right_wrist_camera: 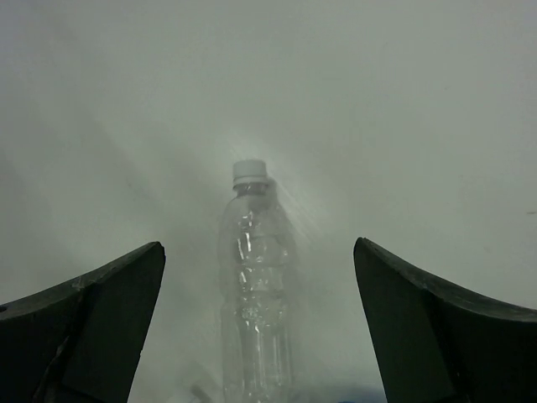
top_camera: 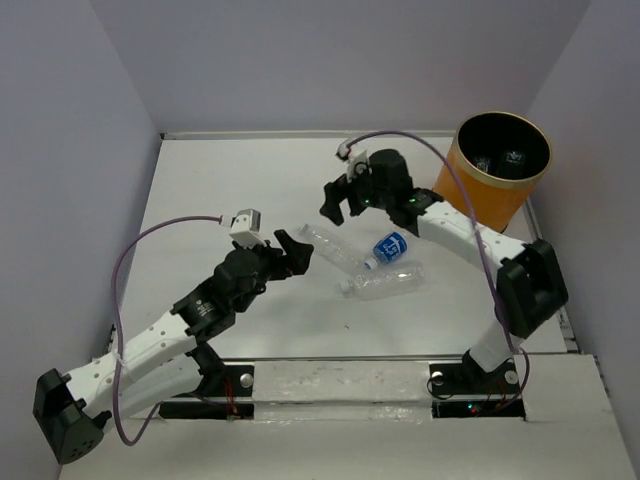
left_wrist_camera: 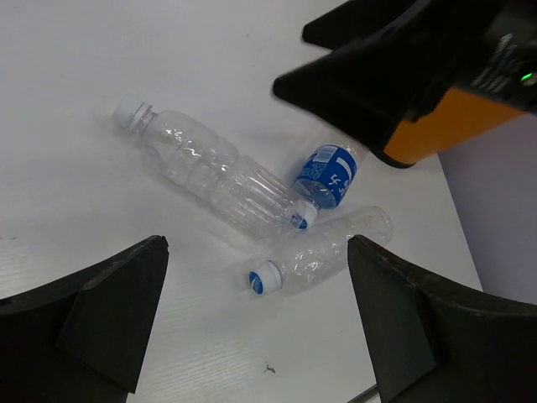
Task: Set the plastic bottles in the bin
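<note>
Roughly, three plastic bottles are found lying together near the middle of the white bench, well apart from every edge. The white-capped bottle lies slantwise with its cap toward the far-left corner. The blue-labelled bottle rests against its other end, and the blue-capped bottle lies just nearer the near edge, its cap pointing left. The bin stands upright in the far-right corner, close to the right edge. Small pale-topped shapes are seen in its black interior but cannot be made out. The left gripper is held just left of the white-capped bottle, its fingers spread wide with nothing between them. The right gripper hangs over the far side of the group, jaws likewise apart and empty, the white-capped bottle framed between them in the right wrist view. Open bench is left along the far edge and toward the far-left corner. The surface is flat and matte. Plain grey-lilac walls close in the left, far and right sides.
</note>
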